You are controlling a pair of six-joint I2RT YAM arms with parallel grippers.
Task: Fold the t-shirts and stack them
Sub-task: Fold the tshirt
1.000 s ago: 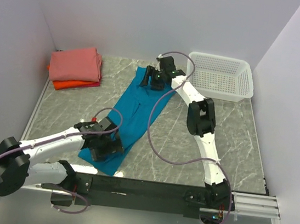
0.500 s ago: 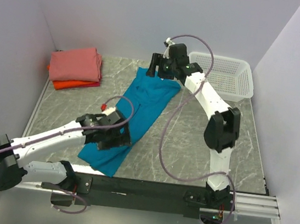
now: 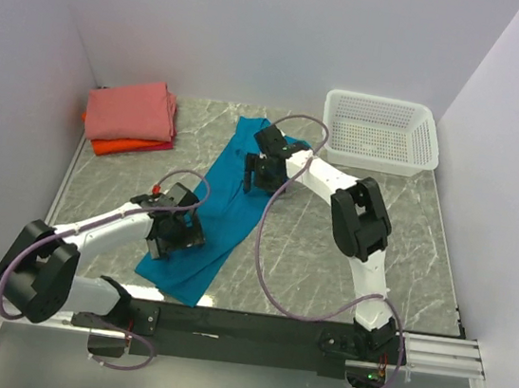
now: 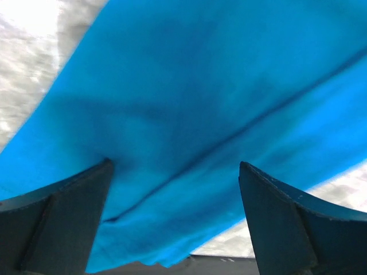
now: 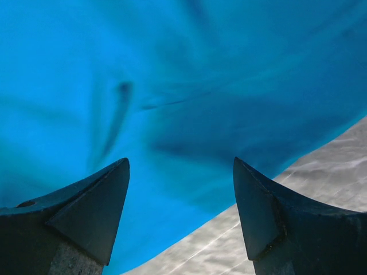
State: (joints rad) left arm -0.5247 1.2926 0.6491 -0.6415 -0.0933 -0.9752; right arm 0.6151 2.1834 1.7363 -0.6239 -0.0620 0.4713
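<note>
1. Where the teal-blue shirt lies, it forms a long crumpled strip on the table, running from the middle of the far edge toward the near edge, left of centre.
2. Over the strip's near end: the left gripper, pointing down, jaws spread wide, nothing held. Wrist view: left gripper straddles a crease in the cloth. Touching or just above it, cannot tell.
3. Over the strip's far end: the right gripper, jaws well apart, holding nothing. Wrist view: right gripper has blue cloth across the gap and bare table at lower right.
4. Far left corner: folded salmon-pink shirt on top of an orange shirt, well apart from both grippers.
5. Far right corner: white mesh basket.
</note>
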